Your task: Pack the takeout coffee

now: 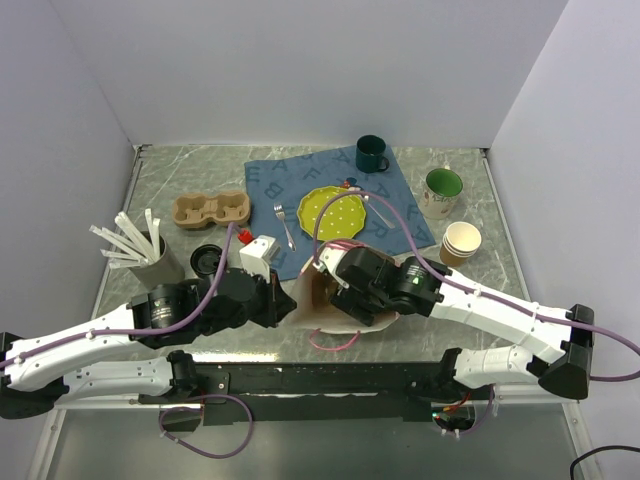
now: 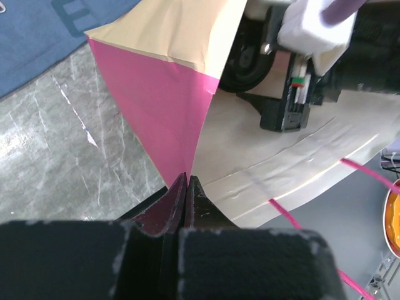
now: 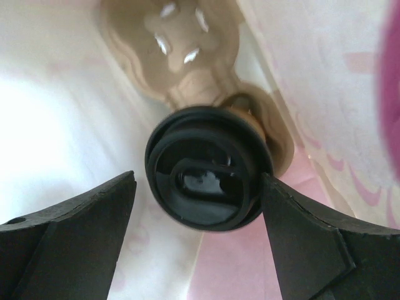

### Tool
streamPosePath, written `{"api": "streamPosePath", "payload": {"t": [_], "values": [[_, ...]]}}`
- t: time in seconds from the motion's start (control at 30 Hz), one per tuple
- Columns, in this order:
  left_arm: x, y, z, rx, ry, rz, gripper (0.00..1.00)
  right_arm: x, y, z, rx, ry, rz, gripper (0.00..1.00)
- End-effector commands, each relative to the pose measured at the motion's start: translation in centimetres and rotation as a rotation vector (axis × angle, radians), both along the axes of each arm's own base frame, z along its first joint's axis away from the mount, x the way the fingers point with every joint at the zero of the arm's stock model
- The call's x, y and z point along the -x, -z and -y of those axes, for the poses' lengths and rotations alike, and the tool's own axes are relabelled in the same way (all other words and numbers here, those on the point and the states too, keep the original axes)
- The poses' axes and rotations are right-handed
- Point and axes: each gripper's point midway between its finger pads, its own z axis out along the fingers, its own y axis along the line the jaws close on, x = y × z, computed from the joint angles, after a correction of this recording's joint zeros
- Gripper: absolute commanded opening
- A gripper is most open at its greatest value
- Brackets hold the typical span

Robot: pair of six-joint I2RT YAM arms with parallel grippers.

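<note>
Where the two arms meet: a cream paper bag with pink side panels [image 1: 312,300] sits open-mouthed at the near middle of the grey marbled table [image 1: 480,200].
Left claw [image 2: 187,181]: clenched, its black fingers pressed together on the bag's rim where a pink panel meets a cream one.
Right claw [image 3: 199,181]: released and reaching into the bag's mouth, jaws spread wide to either side of the cup's lid. The left finger stands clear of the lid, with bag wall showing between. The right finger is at the lid's rim; contact cannot be told.
Takeout coffee [image 3: 206,169]: a brown paper cup under a round black plastic lid, inside the bag, seated in one well of a tan moulded-pulp cup carrier [image 3: 181,62].
Right wrist view alone: shows the cup and the carrier; from the top view the bag wall and the arm hide them.
Left wrist view alone: shows the pinch on the rim, with the right arm [image 2: 300,81] filling the bag's mouth beyond.
Near left: a grey tumbler of white sticks [image 1: 150,255] and a loose black lid [image 1: 207,258].
Middle: a two-well pulp tray [image 1: 210,209] at left; a metal fork [image 1: 285,225] and a yellow-green dotted plate [image 1: 333,211] on a blue lettered cloth [image 1: 290,180]; a stack of tan paper cups [image 1: 460,243] at right.
Far: a dark green mug [image 1: 371,153] at the cloth's far edge; a pale mug with a green inside [image 1: 441,188] to the right.
</note>
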Motion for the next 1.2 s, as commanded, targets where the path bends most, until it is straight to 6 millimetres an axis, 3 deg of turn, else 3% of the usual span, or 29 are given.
{"api": "streamPosePath", "payload": {"t": [0.0,0.07,0.1,0.2,0.57,0.8,0.97,1.17], "values": [[0.6,-0.2,-0.4,-0.018,0.014,-0.021,0.01,-2.2,-3.5,-1.6,-0.137,0.080,0.091,0.87],[0.6,-0.3,-0.5,-0.019,0.011,-0.021,0.01,-2.6,-3.6,-1.3,-0.124,0.105,0.107,0.88],[0.6,-0.3,-0.4,-0.016,0.012,-0.022,0.01,-2.7,-3.5,-1.2,-0.110,0.114,0.110,0.94],[0.6,-0.3,-0.6,-0.015,0.007,-0.021,0.01,-2.9,-3.5,-1.0,-0.097,0.124,0.122,0.99],[0.4,-0.4,-0.9,-0.033,0.000,-0.011,0.01,-3.5,-3.7,-0.2,-0.080,0.167,0.143,1.00],[0.3,-0.4,-1.1,-0.042,-0.005,-0.007,0.01,-3.0,-4.2,-1.4,-0.150,0.107,0.121,1.00],[0.2,-0.7,-0.9,-0.046,-0.006,-0.004,0.01,-2.8,-4.3,-2.3,-0.175,0.075,0.100,0.86],[-0.1,-2.1,-0.5,-0.039,-0.009,0.006,0.01,-2.6,-4.0,-2.6,-0.185,0.073,0.084,0.84]]}}
